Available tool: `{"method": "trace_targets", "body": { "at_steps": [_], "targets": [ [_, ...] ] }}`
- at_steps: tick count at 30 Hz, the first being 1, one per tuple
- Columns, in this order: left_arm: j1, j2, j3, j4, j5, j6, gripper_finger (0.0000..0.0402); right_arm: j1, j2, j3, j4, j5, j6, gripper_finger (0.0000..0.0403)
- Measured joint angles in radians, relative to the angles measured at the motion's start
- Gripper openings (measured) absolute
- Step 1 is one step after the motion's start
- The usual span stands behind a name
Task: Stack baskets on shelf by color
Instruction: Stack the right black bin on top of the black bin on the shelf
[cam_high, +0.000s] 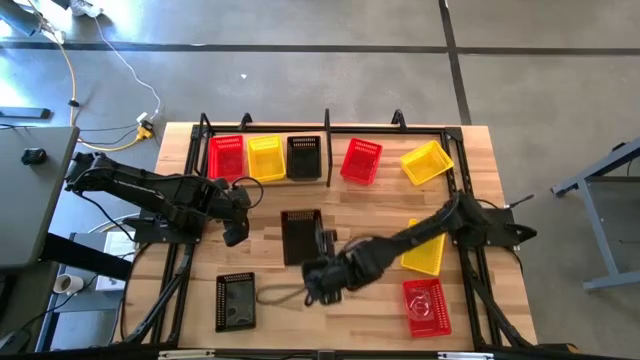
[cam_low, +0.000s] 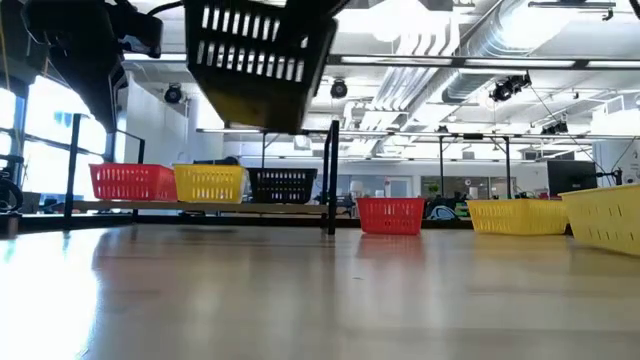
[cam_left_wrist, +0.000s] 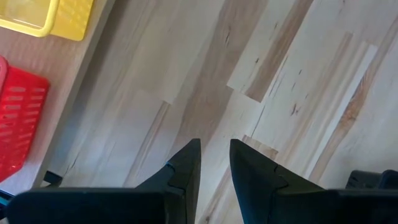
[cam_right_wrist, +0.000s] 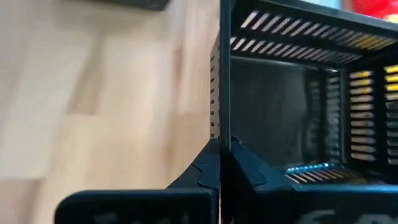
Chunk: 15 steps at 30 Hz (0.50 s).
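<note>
My right gripper (cam_high: 322, 270) (cam_right_wrist: 221, 146) is over the table's middle, shut on a black basket (cam_high: 302, 236) (cam_low: 262, 55) that is up in the air. My left gripper (cam_high: 236, 222) (cam_left_wrist: 214, 152) hovers over bare wood left of it, narrowly open and holding nothing. The shelf (cam_high: 392, 148) runs along the far edge. A red basket (cam_high: 227, 156), a yellow basket (cam_high: 266, 157) and a black basket (cam_high: 304, 157) stand on it left of its divider (cam_low: 332, 180). Right of the divider stand another red basket (cam_high: 361, 161) and another yellow one (cam_high: 426, 162). My right gripper pinches a side wall of the black basket at its rim (cam_right_wrist: 221, 93), near the basket's near end, one finger inside and one outside. The fingers come slanting down from the table's right side. The basket is lifted clear and slightly tilted.
A black basket (cam_high: 236, 301) lies near the front left. A yellow basket (cam_high: 424, 252) and a red basket (cam_high: 427, 306) lie at the front right, under the right arm. Bare wood lies between the shelf and the held basket.
</note>
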Motion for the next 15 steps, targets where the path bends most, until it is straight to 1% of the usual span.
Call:
{"method": "trace_targets", "body": {
  "at_steps": [10,15],
  "targets": [
    [0.0,0.0,0.0,0.001,-0.001,0.0,0.0077,-0.189,-0.019,0.001,0.025,0.003,-0.219,0.0],
    [0.0,0.0,0.0,0.001,-0.001,0.0,0.0077,-0.274,-0.019,0.001,0.025,0.003,-0.299,0.0]
  ]
}}
